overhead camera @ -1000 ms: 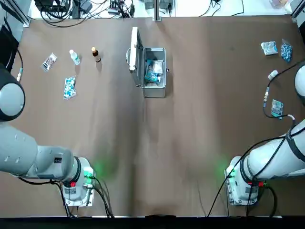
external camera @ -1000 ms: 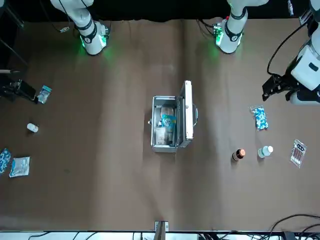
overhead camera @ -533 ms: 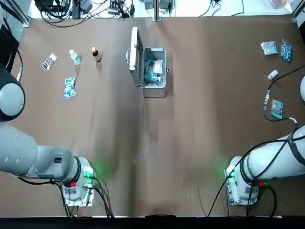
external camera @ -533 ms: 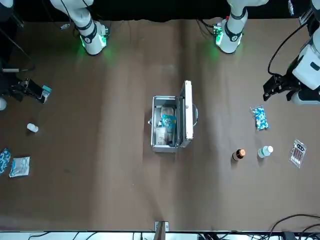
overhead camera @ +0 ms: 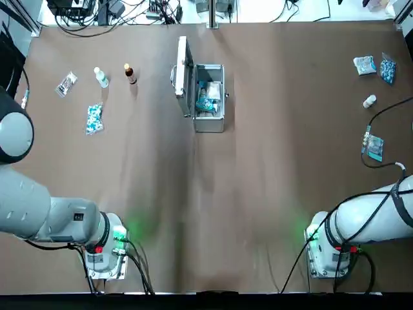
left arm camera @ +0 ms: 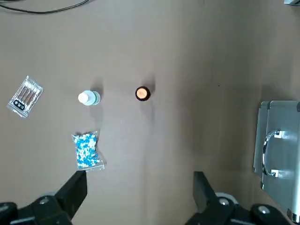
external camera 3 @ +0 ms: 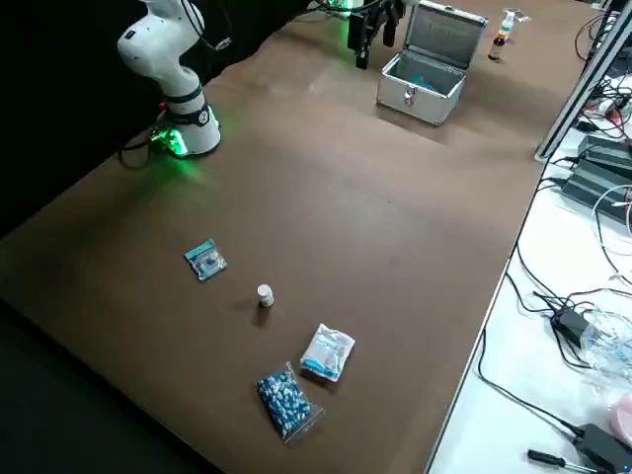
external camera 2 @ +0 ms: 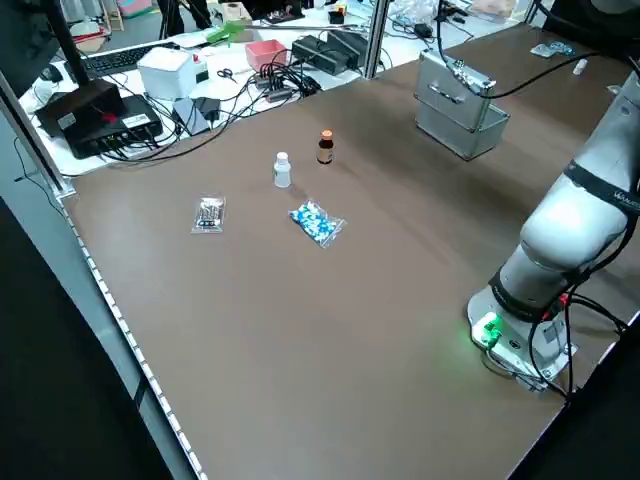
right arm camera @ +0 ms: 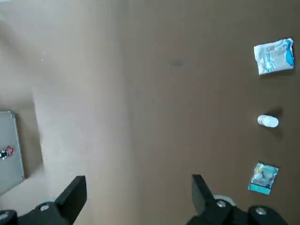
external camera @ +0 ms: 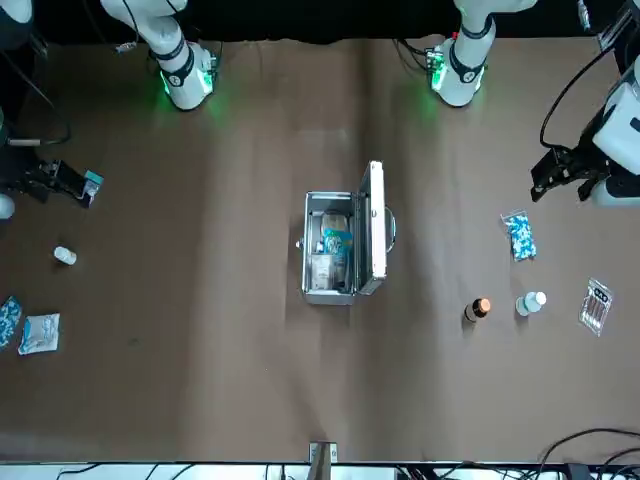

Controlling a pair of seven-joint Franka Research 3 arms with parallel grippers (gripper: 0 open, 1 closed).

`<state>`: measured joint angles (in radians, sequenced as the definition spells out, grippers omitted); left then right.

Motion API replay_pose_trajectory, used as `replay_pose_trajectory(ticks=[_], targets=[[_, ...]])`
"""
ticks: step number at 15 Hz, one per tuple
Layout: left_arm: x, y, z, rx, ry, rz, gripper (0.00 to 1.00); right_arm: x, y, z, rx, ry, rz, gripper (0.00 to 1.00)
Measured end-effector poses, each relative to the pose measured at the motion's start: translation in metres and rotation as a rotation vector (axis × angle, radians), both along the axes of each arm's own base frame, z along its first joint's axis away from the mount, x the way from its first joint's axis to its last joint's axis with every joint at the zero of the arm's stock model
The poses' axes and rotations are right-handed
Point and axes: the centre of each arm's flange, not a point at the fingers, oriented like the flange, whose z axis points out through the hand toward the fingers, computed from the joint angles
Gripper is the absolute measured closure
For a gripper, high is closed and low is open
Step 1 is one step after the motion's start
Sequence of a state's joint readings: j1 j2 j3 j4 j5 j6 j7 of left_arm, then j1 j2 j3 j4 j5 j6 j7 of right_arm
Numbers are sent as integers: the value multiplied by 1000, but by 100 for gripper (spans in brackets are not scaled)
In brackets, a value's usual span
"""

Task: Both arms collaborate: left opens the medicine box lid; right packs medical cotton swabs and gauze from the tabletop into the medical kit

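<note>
Medical kit (overhead camera: 210,98) (lid up), silvery, boxy

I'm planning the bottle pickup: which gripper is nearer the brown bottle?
Left. The left gripper hovers open just robot-side of the brown bottle; the right gripper, also open, is far off, beyond the case.

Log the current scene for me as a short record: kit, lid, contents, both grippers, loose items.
medical kit: mid-table
lid: open, upright
kit contents: teal-blue packet, white packet
left gripper: open, above the table's left side
right gripper: open, above the table's right side
loose, left: speckled packet, light-blue bottle, brown bottle, clear packet
loose, right: white-and-blue packet, dark-blue packet, white bottle, teal-edged packet
</note>
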<state>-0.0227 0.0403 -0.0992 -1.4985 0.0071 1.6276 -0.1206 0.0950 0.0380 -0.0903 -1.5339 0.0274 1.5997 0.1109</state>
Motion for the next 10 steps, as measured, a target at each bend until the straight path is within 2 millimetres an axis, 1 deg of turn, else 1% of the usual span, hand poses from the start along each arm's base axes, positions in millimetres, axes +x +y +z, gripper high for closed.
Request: replay_pose_trajectory(ticks=[6,10], targets=[[0,0,0,0,0,0,0,-4,-12,-1,-1,21,43,1],[0,0,0,0,0,0,0,-5,-12,0,-1,20,50,1]])
